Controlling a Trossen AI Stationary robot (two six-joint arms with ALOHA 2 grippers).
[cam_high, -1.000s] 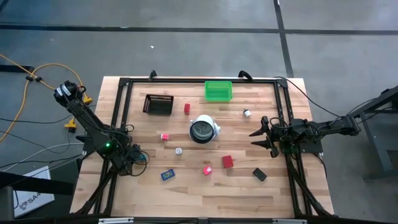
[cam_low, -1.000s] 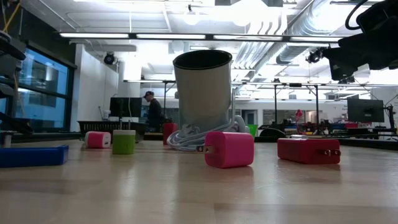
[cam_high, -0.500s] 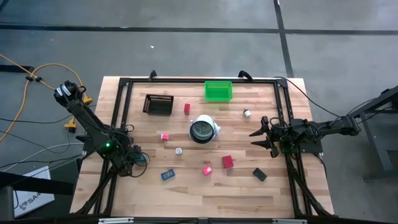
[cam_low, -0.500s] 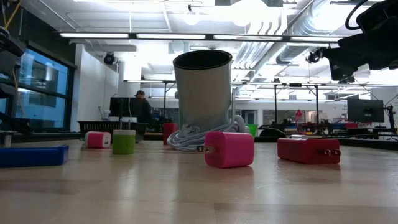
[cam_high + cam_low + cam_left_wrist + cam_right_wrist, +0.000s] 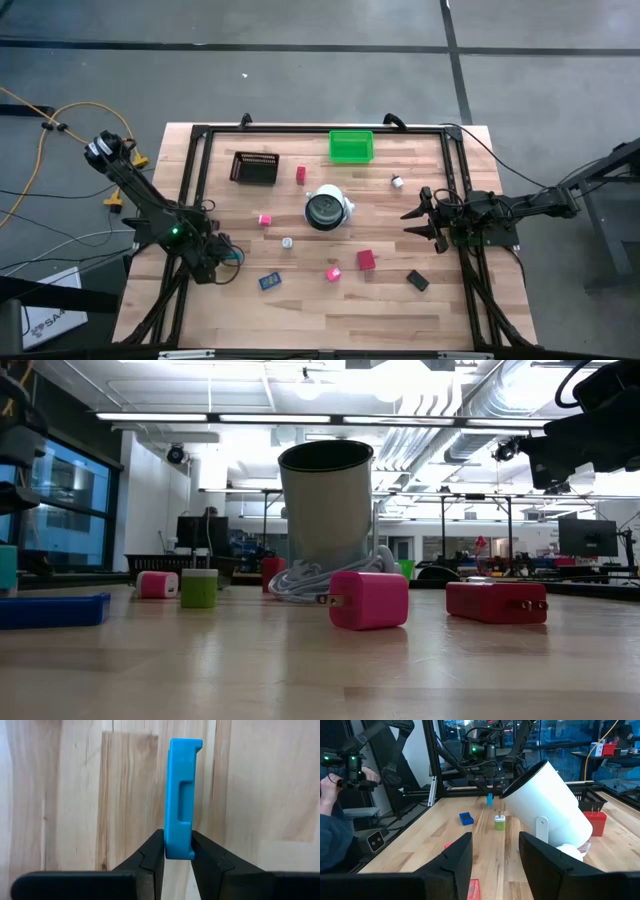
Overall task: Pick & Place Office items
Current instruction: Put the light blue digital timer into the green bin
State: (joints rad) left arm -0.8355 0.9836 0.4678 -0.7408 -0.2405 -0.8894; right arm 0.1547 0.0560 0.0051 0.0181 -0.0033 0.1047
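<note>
Left tool lifted teal piece off table.

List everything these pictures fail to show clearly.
- High view: the blue block in the left gripper is too small, tucked under the arm.
- Low view: the left edge cuts that block off.
- Right wrist view, past the right gripper: the white cup hides the table behind it.
- High view: mesh tray contents too small.
</note>
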